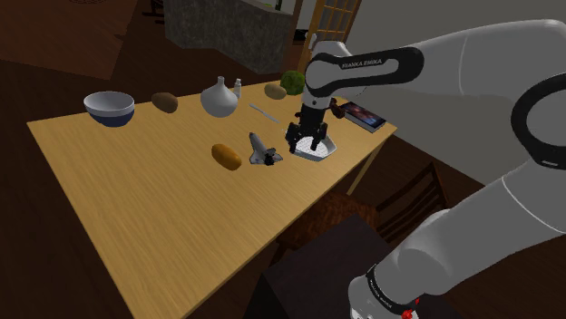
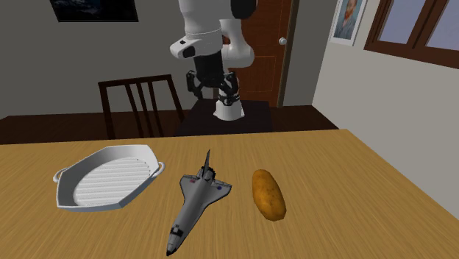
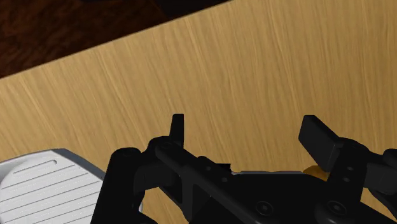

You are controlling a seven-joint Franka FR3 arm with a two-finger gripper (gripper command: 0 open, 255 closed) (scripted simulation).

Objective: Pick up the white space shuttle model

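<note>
The white space shuttle model (image 1: 263, 149) with dark nose and wing edges lies flat on the wooden table (image 1: 136, 190), between a ribbed white dish (image 1: 320, 150) and a brown loaf (image 1: 227, 156). In the second exterior view the shuttle (image 2: 195, 199) lies nose toward the camera, with the dish (image 2: 107, 176) and the loaf (image 2: 268, 193) on either side of it. My gripper (image 1: 308, 139) hangs open above the table, close to the dish and apart from the shuttle; it also appears as the gripper (image 2: 213, 92) beyond the shuttle's tail. Between my fingertips (image 3: 177, 129) in the wrist view is bare wood.
Along the far side of the table stand a blue-and-white bowl (image 1: 109, 107), a brown lump (image 1: 164, 101), a white vase (image 1: 219, 98), a potato (image 1: 275, 91), broccoli (image 1: 292, 82) and a book (image 1: 363, 114). A dark chair (image 2: 143, 107) stands at the table's edge by the stand.
</note>
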